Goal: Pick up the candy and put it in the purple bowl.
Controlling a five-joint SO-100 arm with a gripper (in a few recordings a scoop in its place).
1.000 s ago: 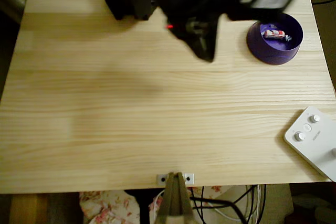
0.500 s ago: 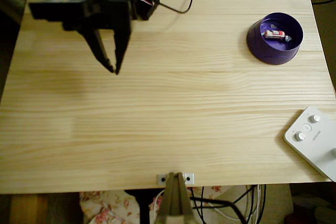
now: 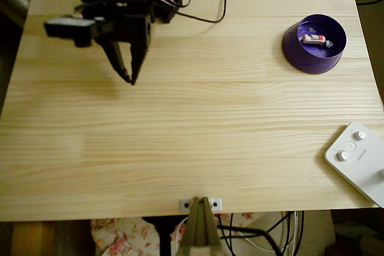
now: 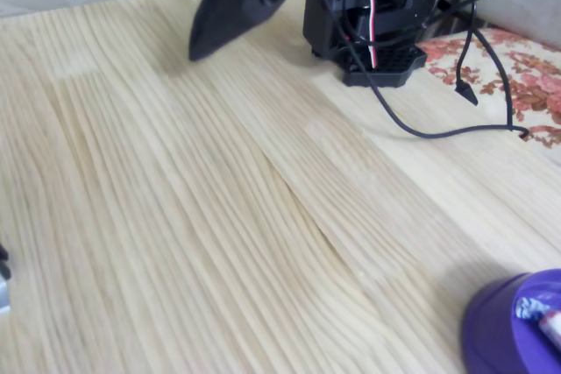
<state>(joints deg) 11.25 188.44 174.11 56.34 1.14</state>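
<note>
The wooden bench (image 3: 192, 148) carries a white box (image 3: 360, 160) with knobs at its lower right corner in the overhead view. The black gripper (image 3: 129, 79) hangs over the upper left, fingers drawn narrow and nearly meeting (holding nothing). The bowl (image 3: 300, 52) sits upper right, well apart. The candy (image 3: 314, 39) lies inside it.
</note>
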